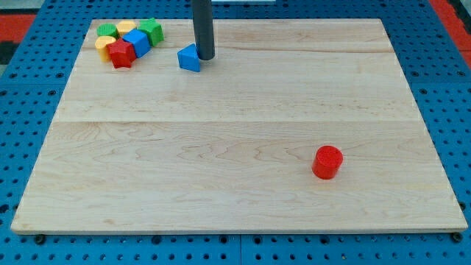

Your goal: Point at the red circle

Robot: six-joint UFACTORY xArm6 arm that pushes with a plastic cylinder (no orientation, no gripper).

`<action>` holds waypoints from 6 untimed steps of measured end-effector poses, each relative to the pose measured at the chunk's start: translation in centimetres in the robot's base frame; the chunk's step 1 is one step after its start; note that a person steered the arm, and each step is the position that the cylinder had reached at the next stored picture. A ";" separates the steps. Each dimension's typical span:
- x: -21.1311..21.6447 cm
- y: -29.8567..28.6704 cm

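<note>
The red circle [327, 162] is a short red cylinder standing alone at the view's lower right of the wooden board [235, 199]. My tip [205, 57] is near the view's top, left of centre, touching or almost touching the right side of a blue triangular block [189, 58]. The tip is far from the red circle, up and to the left of it.
A cluster of blocks sits in the view's top left corner: a red star-like block [121, 54], a blue block [137, 41], two green blocks [151, 30] [107, 30] and two yellow blocks [124, 29] [104, 44]. A blue pegboard [29, 88] surrounds the board.
</note>
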State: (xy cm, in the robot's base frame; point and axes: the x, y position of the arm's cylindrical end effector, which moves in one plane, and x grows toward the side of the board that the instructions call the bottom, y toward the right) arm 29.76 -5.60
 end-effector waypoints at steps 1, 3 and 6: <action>2.2 0.2; -1.7 -6.7; 14.9 16.9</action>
